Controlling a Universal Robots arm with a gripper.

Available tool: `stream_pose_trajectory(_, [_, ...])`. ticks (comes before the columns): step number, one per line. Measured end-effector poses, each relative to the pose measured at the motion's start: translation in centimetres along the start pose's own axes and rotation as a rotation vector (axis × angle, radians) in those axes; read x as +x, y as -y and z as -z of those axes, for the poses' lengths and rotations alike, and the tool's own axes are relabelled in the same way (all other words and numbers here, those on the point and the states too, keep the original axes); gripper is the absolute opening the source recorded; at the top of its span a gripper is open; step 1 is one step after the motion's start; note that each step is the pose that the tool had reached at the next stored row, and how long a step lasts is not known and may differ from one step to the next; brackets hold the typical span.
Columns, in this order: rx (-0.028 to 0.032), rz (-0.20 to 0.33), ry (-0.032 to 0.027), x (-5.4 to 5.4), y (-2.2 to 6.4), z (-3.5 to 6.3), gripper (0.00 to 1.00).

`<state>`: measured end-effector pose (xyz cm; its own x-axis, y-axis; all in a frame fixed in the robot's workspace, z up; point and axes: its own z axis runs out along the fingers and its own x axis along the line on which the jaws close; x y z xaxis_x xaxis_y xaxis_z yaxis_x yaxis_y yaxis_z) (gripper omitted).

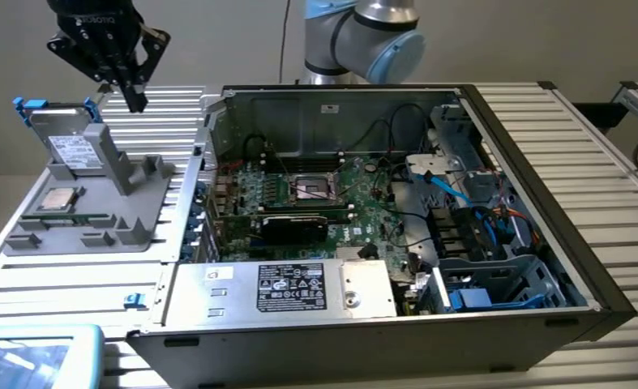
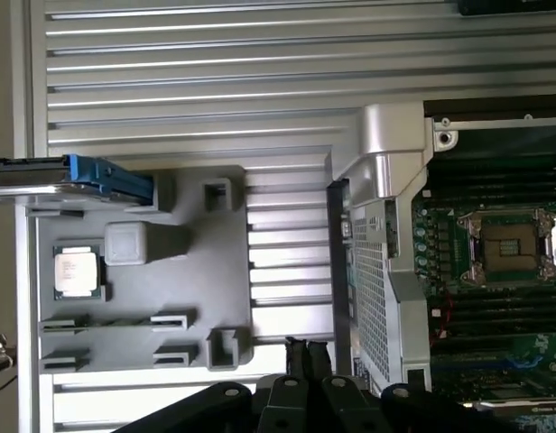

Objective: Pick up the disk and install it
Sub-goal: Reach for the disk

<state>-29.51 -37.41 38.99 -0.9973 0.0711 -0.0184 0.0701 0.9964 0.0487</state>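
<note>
- gripper [image 1: 134,101] clenched on nothing, fingertips pinched to a point. it hangs in the upper left of the exterior view, near the disk's top edge but apart from it.
- disk [image 1: 70,139] stands on edge, leaning in a slot of the grey fixture [image 1: 134,209], with blue carrier tabs poking out at its top. my read: it's propped upright so the top edge is free to be taken from above.
- same fixture holds a cpu chip [image 1: 57,199], lying flat in its own pocket just below the disk in the frame.
- fixture sits on the ribbed table [image 1: 578,146], left-centre of the frame, just beside the open pc case [image 1: 330,109].
- inside the case: bare cpu socket [image 1: 316,188] on the board at centre, silver power supply [image 1: 292,288] at lower centre, and a drive cage [image 1: 503,279] at lower right with blue cables above it.
- side panel is off, probably for top access. disk not picked up yet, not installed.
</note>
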Motion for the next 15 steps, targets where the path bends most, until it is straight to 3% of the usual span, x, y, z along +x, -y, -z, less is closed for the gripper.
stream_pose_trajectory(15, [0.0,0.0,-0.0006,6.9,-0.51,-0.26,0.11])
